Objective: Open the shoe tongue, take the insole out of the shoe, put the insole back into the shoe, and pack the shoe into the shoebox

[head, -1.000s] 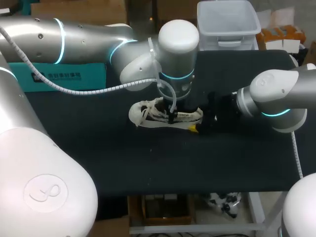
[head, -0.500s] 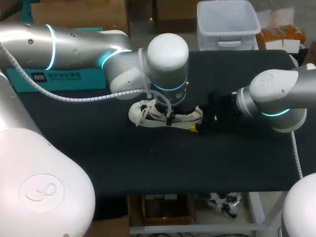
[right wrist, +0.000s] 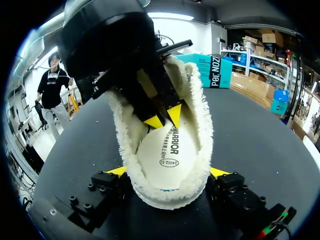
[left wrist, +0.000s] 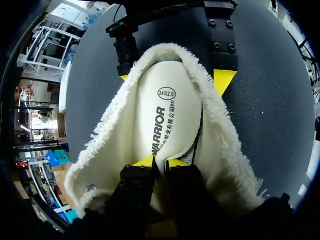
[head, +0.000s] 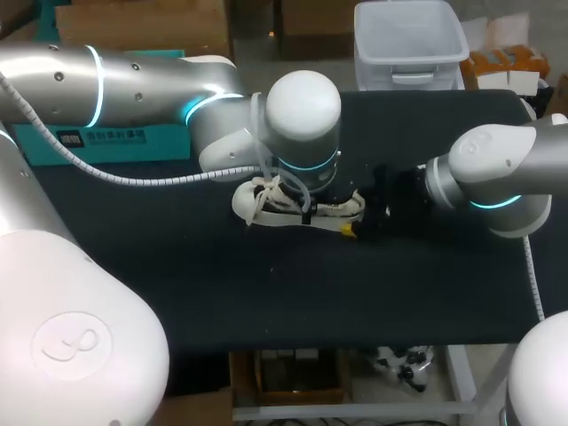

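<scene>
Head view: the left arm (head: 142, 84) comes in from the left and bends down over the shoe (head: 257, 206), which lies on its sole in the middle of the table (head: 266, 302). The arm's wrist hides the shoe's opening and its own claw. The right arm (head: 506, 182) lies low from the right, with the right gripper (head: 359, 222) at the heel. A teal box (head: 115, 140) stands behind the left arm.

Left wrist view: the left gripper (left wrist: 160, 162) points down into the shoe (left wrist: 110, 145). Its tips are narrow and pinch the insole (left wrist: 165, 110) toward the toe end. Ahead, the right gripper (left wrist: 172, 77) presses the fleecy collar from both sides.

Right wrist view: the right gripper (right wrist: 167, 172) stands wide and clamps the shoe (right wrist: 200, 125) at the heel. The insole (right wrist: 167, 155) lies inside, and the left gripper (right wrist: 164, 119) is tipped down onto it.
</scene>
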